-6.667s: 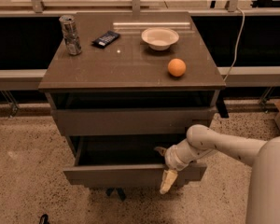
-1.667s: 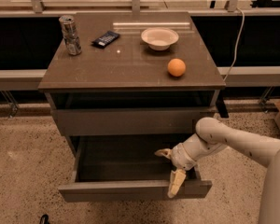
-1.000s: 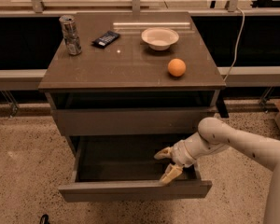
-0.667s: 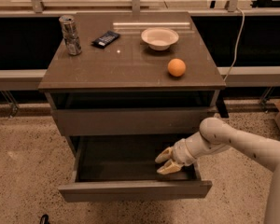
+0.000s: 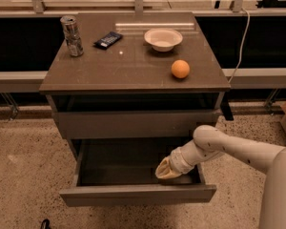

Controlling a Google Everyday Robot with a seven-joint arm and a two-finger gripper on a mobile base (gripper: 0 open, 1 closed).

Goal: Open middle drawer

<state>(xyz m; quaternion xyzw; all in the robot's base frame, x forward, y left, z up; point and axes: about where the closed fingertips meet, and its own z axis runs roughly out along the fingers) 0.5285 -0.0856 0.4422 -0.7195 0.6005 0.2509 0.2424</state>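
Tool [image 5: 168,170] first: we find it inside the middle drawer [image 5: 133,194], at the drawer's right, just behind its front panel; it is closed. With the drawer standing well out below the bench [image 5: 133,68], we judge the opening essentially done, only withdrawal left.

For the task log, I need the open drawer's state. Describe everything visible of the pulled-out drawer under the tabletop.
The middle drawer stands pulled well out, level, below another drawer front. It is wide and shallow, grey-brown, with a flat handleless front panel and a plain dark grey inside. The gripper is inside it near the right front corner. Whether the gripper touches the drawer's floor or wall cannot be told.
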